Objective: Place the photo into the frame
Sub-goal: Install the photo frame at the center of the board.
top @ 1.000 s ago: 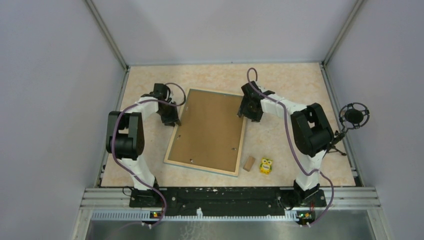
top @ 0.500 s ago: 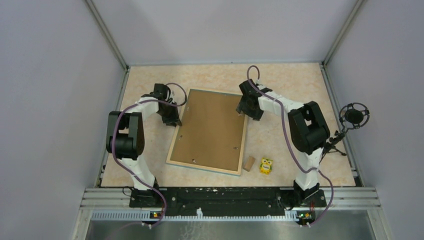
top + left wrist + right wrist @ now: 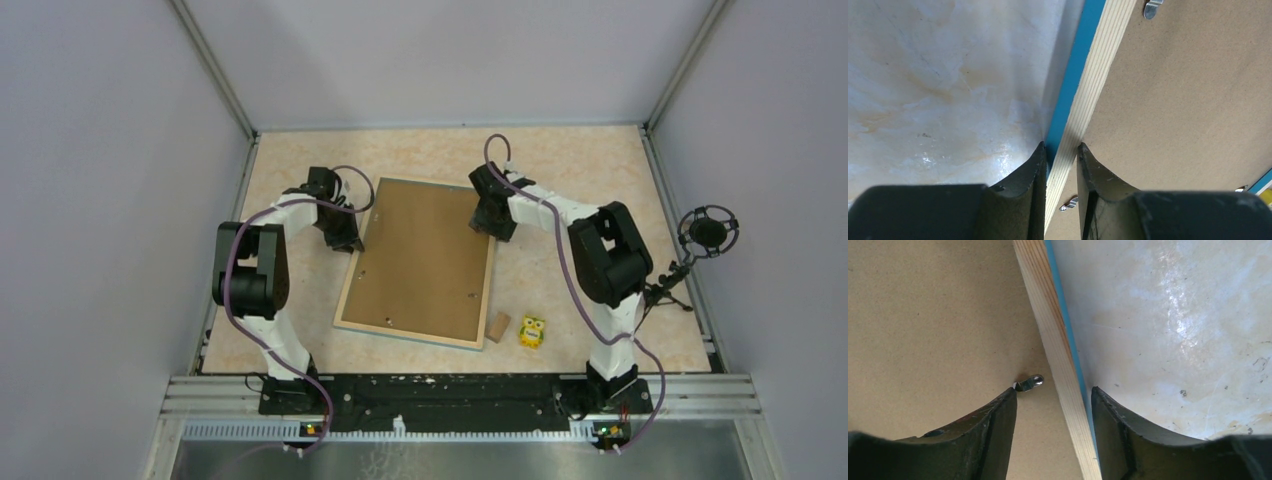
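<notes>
Frame (image 3: 410,337): flat, back up, mid desk (image 3: 580,160), slightly askew; brown backing board (image 3: 425,255) seated inside. Photo not visible; cannot tell if under board. Frame likely light, stiff, thin wood rails; smooth blue edge may slip, so take hold on rails, not board. Left gripper (image 3: 1060,150) pinched on left rail. Right gripper (image 3: 1054,392) straddles right rail, jaws apart, holding nothing, beside metal turn tab (image 3: 1029,383).

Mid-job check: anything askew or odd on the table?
The frame lies back side up, skewed to the table edges, backing board in place; no photo shows. The left claw pinches its left rail; the right claw straddles the right rail, open.
</notes>
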`<state>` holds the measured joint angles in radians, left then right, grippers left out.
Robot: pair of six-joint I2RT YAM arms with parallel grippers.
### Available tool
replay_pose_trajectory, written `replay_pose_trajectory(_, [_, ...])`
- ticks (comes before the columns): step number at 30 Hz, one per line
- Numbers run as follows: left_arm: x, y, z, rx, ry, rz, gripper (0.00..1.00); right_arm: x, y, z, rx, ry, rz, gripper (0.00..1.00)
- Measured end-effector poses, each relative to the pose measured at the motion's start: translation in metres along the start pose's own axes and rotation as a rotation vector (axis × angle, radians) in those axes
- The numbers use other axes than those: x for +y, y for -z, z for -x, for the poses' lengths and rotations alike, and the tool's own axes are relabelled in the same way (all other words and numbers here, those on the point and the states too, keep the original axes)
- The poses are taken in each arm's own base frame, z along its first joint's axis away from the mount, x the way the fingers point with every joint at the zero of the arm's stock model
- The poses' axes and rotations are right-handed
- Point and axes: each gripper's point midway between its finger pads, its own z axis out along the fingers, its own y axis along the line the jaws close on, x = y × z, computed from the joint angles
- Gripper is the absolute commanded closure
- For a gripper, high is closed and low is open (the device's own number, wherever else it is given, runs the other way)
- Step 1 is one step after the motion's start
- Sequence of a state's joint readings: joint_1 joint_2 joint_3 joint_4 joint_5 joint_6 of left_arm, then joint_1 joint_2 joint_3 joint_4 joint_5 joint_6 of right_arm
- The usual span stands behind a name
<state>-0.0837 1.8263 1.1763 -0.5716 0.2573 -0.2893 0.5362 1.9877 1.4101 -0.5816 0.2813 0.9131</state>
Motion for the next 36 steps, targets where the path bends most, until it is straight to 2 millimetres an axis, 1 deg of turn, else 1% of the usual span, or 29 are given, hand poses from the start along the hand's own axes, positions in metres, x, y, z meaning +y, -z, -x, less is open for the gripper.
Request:
replay_pose_trajectory(6, [0.000, 0.000, 0.000, 0.000, 0.000, 0.000, 0.73, 0.002, 0.000, -0.001, -0.014, 0.015, 0.006, 0.51])
replay_pose_trajectory(8, [0.000, 0.000, 0.000, 0.000, 0.000, 0.000, 0.73, 0.002, 0.000, -0.001, -0.018, 0.026, 0.005, 0.55])
replay_pose_trajectory(10, [0.000, 0.000, 0.000, 0.000, -0.001, 0.000, 0.73, 0.000, 0.000, 0.000, -0.023, 0.044, 0.002, 0.61])
replay_pose_trajectory(12, [0.000, 0.000, 0.000, 0.000, -0.001, 0.000, 0.73, -0.001, 0.000, 0.001, -0.026, 0.064, -0.002, 0.63])
replay_pose_trajectory(14, [0.000, 0.000, 0.000, 0.000, -0.001, 0.000, 0.74, -0.002, 0.000, 0.001, -0.025, 0.086, -0.002, 0.61])
replay_pose_trajectory(15, [0.000, 0.000, 0.000, 0.000, -0.001, 0.000, 0.74, -0.003, 0.000, 0.002, -0.026, 0.091, -0.003, 0.58])
replay_pose_trajectory(16, [0.000, 0.000, 0.000, 0.000, -0.001, 0.000, 0.74, -0.004, 0.000, 0.002, -0.026, 0.095, -0.002, 0.54])
replay_pose_trajectory(17, [0.000, 0.000, 0.000, 0.000, -0.001, 0.000, 0.74, -0.004, 0.000, 0.003, -0.025, 0.099, 0.001, 0.44])
replay_pose_trajectory(18, [0.000, 0.000, 0.000, 0.000, 0.000, 0.000, 0.74, -0.003, 0.000, 0.003, -0.024, 0.101, 0.004, 0.38])
replay_pose_trajectory(19, [0.000, 0.000, 0.000, 0.000, -0.001, 0.000, 0.75, -0.003, 0.000, 0.003, -0.024, 0.109, 0.004, 0.33])
replay_pose_trajectory(21, [0.000, 0.000, 0.000, 0.000, -0.001, -0.001, 0.75, -0.005, 0.000, 0.004, -0.020, 0.119, 0.002, 0.29])
replay_pose_trajectory(24, [0.000, 0.000, 0.000, 0.000, -0.001, -0.001, 0.75, -0.007, 0.001, 0.004, -0.016, 0.127, 0.001, 0.27])
replay_pose_trajectory(28, [0.000, 0.000, 0.000, 0.000, -0.001, -0.001, 0.76, -0.009, 0.001, 0.006, -0.017, 0.119, -0.007, 0.27])
replay_pose_trajectory(32, [0.000, 0.000, 0.000, 0.000, -0.001, -0.002, 0.76, -0.012, 0.002, 0.006, -0.005, 0.095, -0.026, 0.31])
replay_pose_trajectory(36, [-0.001, 0.000, 0.000, 0.001, -0.001, -0.004, 0.77, -0.012, 0.002, 0.008, 0.000, 0.055, -0.031, 0.31])
